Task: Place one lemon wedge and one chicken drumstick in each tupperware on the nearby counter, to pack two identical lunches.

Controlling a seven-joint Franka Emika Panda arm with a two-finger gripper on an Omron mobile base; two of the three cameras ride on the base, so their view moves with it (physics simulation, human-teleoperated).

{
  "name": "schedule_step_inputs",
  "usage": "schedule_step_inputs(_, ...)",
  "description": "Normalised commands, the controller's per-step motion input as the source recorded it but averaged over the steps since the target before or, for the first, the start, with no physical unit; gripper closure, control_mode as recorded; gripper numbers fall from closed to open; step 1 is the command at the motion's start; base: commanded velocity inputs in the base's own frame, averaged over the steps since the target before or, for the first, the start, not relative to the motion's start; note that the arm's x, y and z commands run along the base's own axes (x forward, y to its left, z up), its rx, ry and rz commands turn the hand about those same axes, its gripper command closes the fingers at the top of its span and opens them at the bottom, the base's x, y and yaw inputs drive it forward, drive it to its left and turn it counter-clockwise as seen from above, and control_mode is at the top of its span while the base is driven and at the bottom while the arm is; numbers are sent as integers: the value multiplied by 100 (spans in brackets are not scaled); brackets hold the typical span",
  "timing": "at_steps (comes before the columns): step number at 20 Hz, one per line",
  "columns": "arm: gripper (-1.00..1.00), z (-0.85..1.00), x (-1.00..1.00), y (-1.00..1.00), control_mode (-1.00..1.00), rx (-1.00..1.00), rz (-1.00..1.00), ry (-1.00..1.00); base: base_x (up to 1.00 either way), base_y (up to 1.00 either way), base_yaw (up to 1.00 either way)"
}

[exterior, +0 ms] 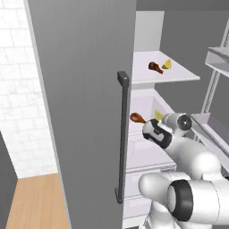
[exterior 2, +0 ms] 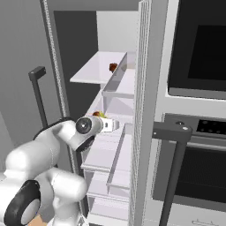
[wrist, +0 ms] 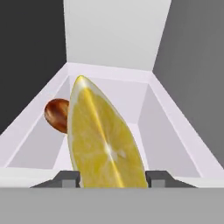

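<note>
Two dark fingertips [wrist: 69, 178] sit either side of a lemon wedge [wrist: 105, 144] in the hand view, wedge standing on edge between them, cut face toward camera; gripper [wrist: 113, 179] looks clamped on it, though actual contact at the pads is hard to confirm. Just behind the wedge to its left, a chicken drumstick [wrist: 57, 114] lies in the same white fridge bin [wrist: 175, 144], mostly hidden by the lemon.

Left base view: gripper [exterior: 157, 120] reaches into the open fridge at the middle level, yellow wedge [exterior: 158, 116] at its tip, drumstick [exterior: 137, 118] just beside it to the left. On the upper shelf [exterior: 179, 74], well above the hand, a second drumstick [exterior: 155, 67] and second lemon wedge [exterior: 167, 65] lie close together. Grey fridge door [exterior: 80, 112] with dark handle [exterior: 122, 134] stands open on the left.

Right base view: arm wrist [exterior 2: 88, 128] pokes into the fridge, oven [exterior 2: 198, 132] to the right.
</note>
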Motion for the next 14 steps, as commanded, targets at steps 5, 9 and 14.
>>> schedule_step_inputs(5, 100, 100, -72, 29, -100, 0, 0, 9, 0, 0, 0)
schedule_step_inputs(9, 100, 100, -100, 58, -100, -2, 0, 41, 0, 0, 0)
schedule_step_inputs(14, 100, 41, -75, 55, -100, 9, 1, 20, 0, 0, 0)
